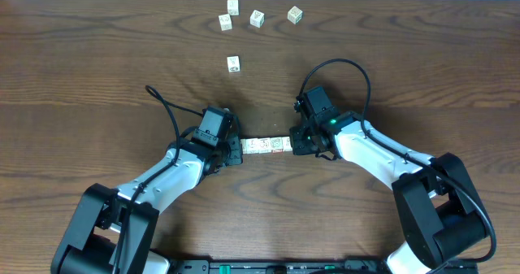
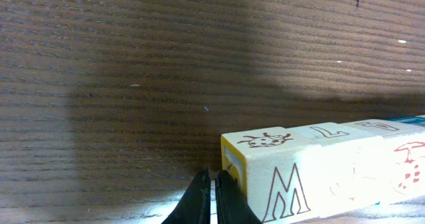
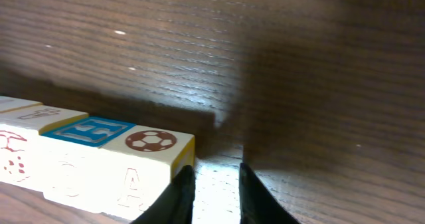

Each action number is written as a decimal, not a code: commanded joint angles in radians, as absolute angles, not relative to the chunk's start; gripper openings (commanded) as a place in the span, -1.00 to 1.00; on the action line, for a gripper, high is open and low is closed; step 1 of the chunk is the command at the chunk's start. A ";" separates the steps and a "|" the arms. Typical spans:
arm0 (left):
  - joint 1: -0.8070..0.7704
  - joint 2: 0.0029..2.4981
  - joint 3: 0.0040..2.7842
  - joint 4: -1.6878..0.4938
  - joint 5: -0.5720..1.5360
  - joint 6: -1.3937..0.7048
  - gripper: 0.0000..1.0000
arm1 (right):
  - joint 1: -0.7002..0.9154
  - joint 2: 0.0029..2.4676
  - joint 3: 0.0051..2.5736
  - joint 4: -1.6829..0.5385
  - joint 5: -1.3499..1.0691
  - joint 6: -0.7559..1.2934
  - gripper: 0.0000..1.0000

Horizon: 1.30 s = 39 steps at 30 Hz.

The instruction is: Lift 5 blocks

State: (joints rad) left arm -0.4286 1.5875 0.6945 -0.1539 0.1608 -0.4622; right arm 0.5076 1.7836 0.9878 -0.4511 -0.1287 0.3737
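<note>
A straight row of several white blocks with printed letters and pictures stretches between my two grippers at mid-table and looks to lie on the wood. My left gripper is shut, its closed fingertips against the row's left end, beside the block marked M. At the other end my right gripper stands a little open. Nothing is between its fingers, and its left finger touches the yellow end of the football block.
Loose blocks lie at the far side of the table: three close together, one further right, and one nearer. Black cables loop over both arms.
</note>
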 commanded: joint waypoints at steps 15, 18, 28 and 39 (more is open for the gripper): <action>-0.476 1.577 0.737 -0.131 0.294 -0.446 -0.86 | 0.589 1.783 1.014 -0.530 -0.187 0.350 -0.91; -0.476 1.577 0.737 -0.131 0.294 -0.446 -0.86 | 0.586 1.782 1.014 -0.546 -0.171 0.342 -0.95; -0.475 1.577 0.737 -0.131 0.294 -0.446 -0.86 | 0.579 1.782 1.014 -0.546 -0.109 0.373 -0.98; -0.476 1.577 0.737 -0.131 0.294 -0.446 -0.86 | 0.577 1.782 1.014 -0.538 -0.075 0.438 -0.97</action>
State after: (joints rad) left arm -0.4545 1.5875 0.6956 -0.1486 0.2161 -0.4480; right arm 0.5468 1.7836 0.9886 -0.5510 -0.0277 0.4068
